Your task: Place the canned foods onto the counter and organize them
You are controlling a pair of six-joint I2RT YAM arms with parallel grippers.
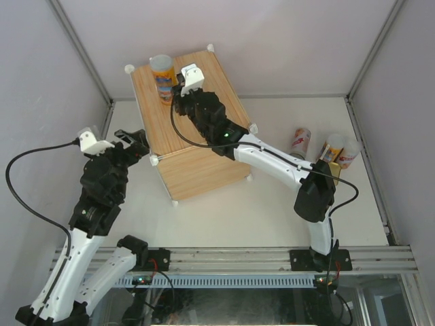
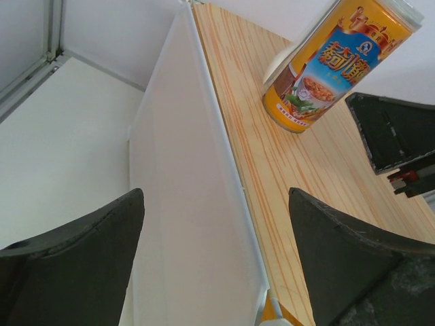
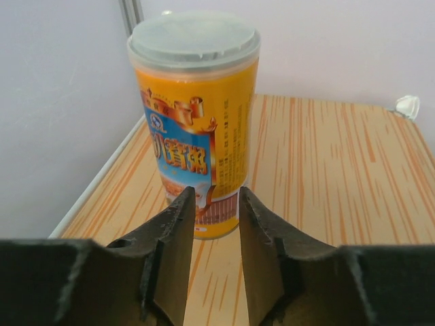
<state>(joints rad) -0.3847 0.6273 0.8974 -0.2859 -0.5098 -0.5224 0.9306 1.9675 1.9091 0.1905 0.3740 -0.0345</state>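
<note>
At bottom of the right wrist frame: right end effector (image 3: pixel 215 197) fingers nearly together, nothing between them, just short of the orange can (image 3: pixel 194 115), which stands upright on the wood-grain desk (image 3: pixel 326 176). Risk: any forward push would nudge the can's base. It sits near the desk's left edge and could tip off. Left end effector (image 2: pixel 216 197) fingers wide apart, empty, straddling that edge; could snag it. Only the overhead view shows three further cans (image 1: pixel 333 146), centre right.

Pale grey walls (image 1: pixel 292 41), metal corner struts (image 1: pixel 81 54); white table (image 1: pixel 224 217); aluminium rail (image 1: pixel 231 257) near edge.
</note>
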